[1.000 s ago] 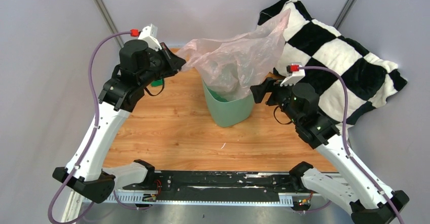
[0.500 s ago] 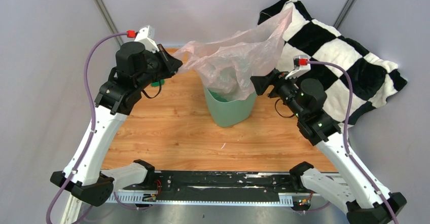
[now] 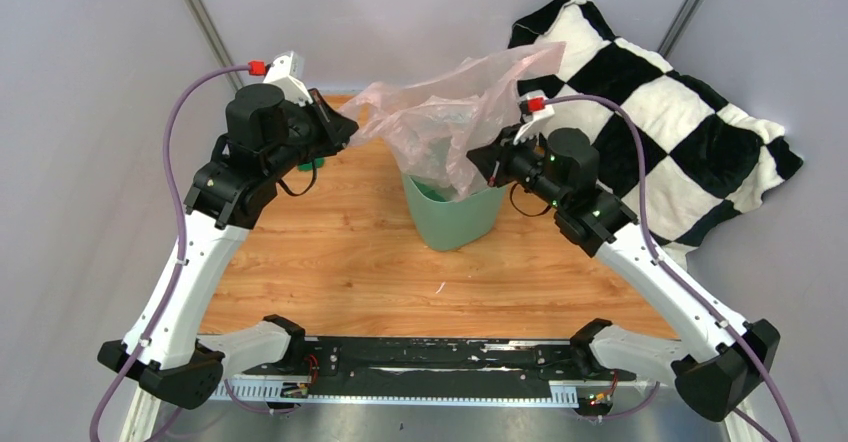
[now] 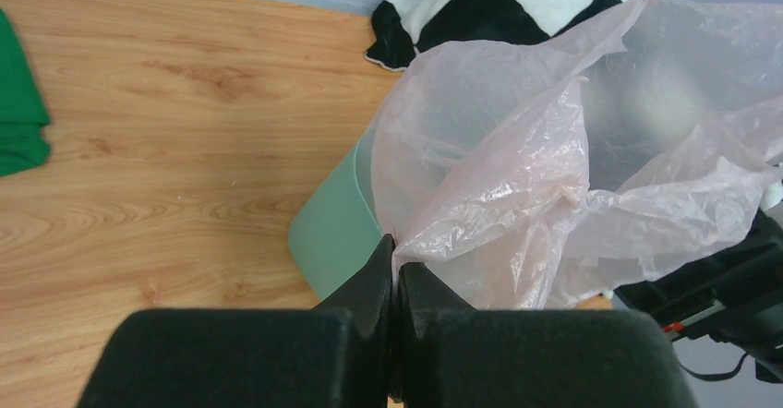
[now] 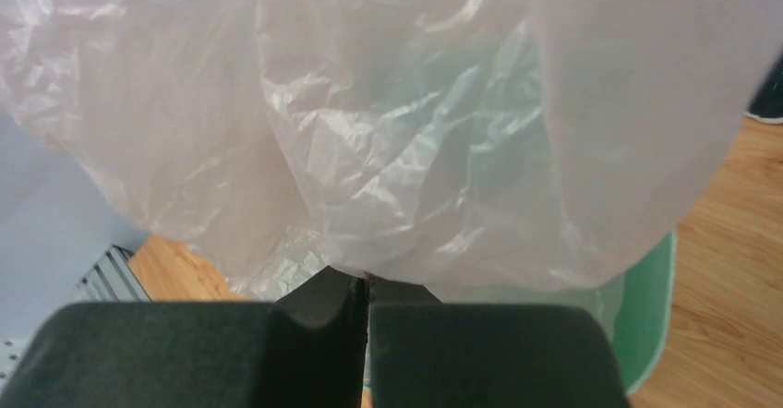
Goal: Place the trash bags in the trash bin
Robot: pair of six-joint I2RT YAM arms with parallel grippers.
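Observation:
A crinkly pale-pink trash bag (image 3: 450,122) is stretched above the mint-green trash bin (image 3: 455,217) at the table's middle back, its lower part hanging into the bin. My left gripper (image 3: 352,122) is shut on the bag's left edge; the left wrist view shows the film (image 4: 517,196) pinched between its tips, the bin (image 4: 337,233) below. At the bag's right side, my right gripper (image 3: 478,160) is shut on the plastic; the right wrist view is filled with bag (image 5: 397,131), the bin's wall (image 5: 646,325) at lower right.
A black-and-white checkered cushion (image 3: 660,112) leans at the back right, close behind the right arm. A dark green folded cloth (image 4: 18,113) lies on the wooden table (image 3: 330,262) behind the left arm. Grey walls enclose the back and sides.
My right gripper moved left and up to the bag's right side and shut on it. The bag's upper right flap dropped lower. The left gripper kept its grip and barely moved.

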